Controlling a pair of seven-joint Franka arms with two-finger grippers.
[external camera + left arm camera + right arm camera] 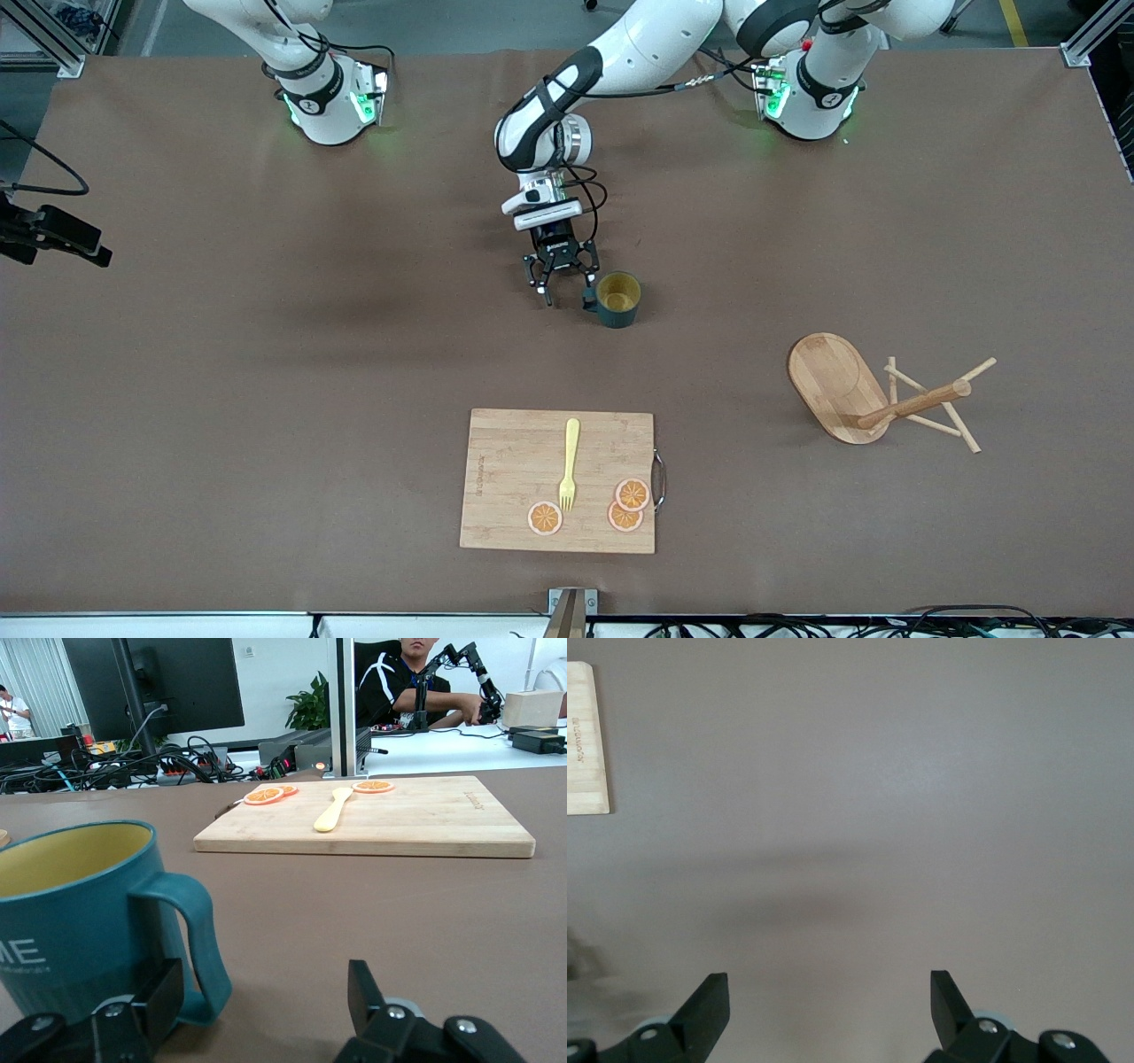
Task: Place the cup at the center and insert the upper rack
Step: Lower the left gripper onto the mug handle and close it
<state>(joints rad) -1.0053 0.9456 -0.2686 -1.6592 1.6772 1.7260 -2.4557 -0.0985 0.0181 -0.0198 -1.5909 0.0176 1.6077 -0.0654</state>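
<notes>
The teal-green cup (617, 299) with a yellow inside stands upright near the table's middle. My left gripper (567, 298) is open and low at the table beside the cup, on its handle side. In the left wrist view the cup (75, 904) is close up; its handle (197, 930) lies just inside one finger (165, 990) of the open gripper (266, 992). The bamboo upper rack (873, 399) lies tipped on its side toward the left arm's end, nearer to the front camera than the cup. My right gripper (830, 992) is open and empty over bare table; it is at the far left edge of the front view.
A wooden cutting board (505, 470) with a yellow fork (569, 465) and three orange slices (629, 505) lies nearer to the front camera than the cup. It also shows in the left wrist view (425, 819) and its corner in the right wrist view (585, 735).
</notes>
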